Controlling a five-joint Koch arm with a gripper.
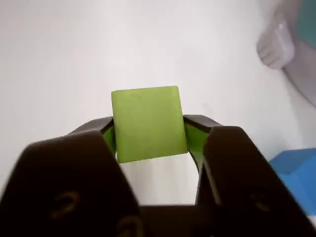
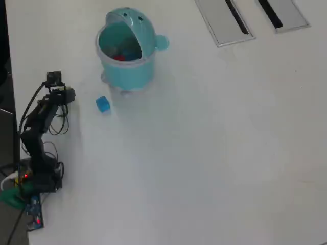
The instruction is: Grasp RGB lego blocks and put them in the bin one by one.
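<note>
Jaws are clamped on the yellow-green block (image 1: pixel 148 123), one on each side, held above the white surface (image 2: pixel 214 143). The arm (image 2: pixel 38 127) is folded up near the left edge overhead, probably raised. Blue block (image 2: pixel 102 104) sits just beside the bin (image 2: pixel 125 66).

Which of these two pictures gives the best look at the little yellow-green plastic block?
The wrist view: the yellow-green plastic block fills the middle of the picture, squeezed between the gripper's dark jaws, edges sharp. In the overhead view the block cannot be made out at all; only the small dark arm shows where it should be.
</note>
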